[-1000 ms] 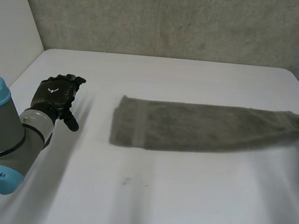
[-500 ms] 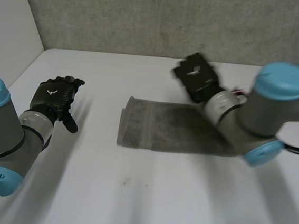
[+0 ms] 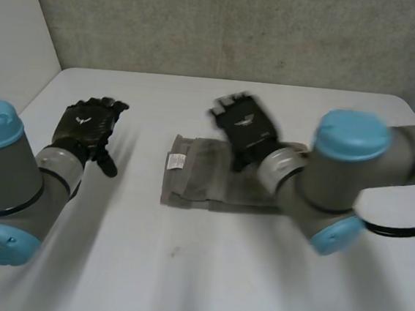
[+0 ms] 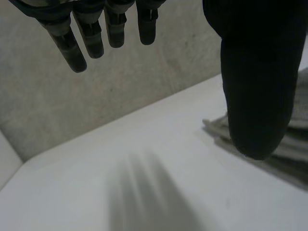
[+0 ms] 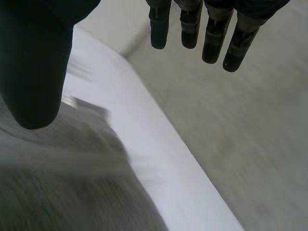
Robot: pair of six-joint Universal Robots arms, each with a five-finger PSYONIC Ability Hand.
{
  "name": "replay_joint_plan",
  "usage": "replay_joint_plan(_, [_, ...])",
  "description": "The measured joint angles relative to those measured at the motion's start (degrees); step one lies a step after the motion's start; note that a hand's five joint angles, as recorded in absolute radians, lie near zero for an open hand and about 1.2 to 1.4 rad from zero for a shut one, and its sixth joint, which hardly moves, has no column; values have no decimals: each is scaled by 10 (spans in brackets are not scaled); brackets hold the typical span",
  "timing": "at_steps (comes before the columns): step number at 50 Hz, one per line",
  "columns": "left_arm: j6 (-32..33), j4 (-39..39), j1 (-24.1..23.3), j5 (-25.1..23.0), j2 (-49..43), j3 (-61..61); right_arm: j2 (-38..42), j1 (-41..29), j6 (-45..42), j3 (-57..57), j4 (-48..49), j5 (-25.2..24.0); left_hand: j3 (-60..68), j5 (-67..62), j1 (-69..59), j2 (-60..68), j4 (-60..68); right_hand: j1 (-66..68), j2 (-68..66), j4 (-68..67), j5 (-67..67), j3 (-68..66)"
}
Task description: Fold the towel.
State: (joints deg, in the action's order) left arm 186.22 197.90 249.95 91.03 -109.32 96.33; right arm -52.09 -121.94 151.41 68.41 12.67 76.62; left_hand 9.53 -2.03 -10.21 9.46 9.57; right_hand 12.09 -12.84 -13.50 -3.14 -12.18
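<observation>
Right hand (image 3: 245, 127), fingers straight, moves fast well above the doubled towel (image 3: 196, 185).

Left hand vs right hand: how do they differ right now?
1. The left hand is over bare table, apart from the towel; the right hand is over the towel's far edge.
2. In its wrist view the left hand has the towel beside its thumb; the right hand has the towel under its palm.
Shared: both are open with straight fingers and hold nothing.
</observation>
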Motion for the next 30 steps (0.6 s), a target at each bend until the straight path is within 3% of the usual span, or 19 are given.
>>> replay_joint_plan(4, [1,0,-28,2,-18,-40,-55,62,95,61,-24,44,0,0,0,0,0,0,0,0,0,0])
replay_joint_plan(10, [-1,0,-59,6,-44,-82,-80,125,152,129,-60,50,0,0,0,0,0,0,0,0,0,0])
replay_joint_plan(18, [-3,0,-82,8,-59,-94,-58,196,155,190,-68,20,0,0,0,1,0,100,-128,-123,-121,-138])
replay_joint_plan(27, [-5,-6,-83,10,-57,-88,-17,215,161,195,-51,-39,1,0,0,1,1,174,-213,-207,-198,-221])
replay_joint_plan(30, [-6,-9,-83,12,-56,-87,-12,215,169,195,-42,-46,1,0,0,1,1,240,-316,-297,-283,-322])
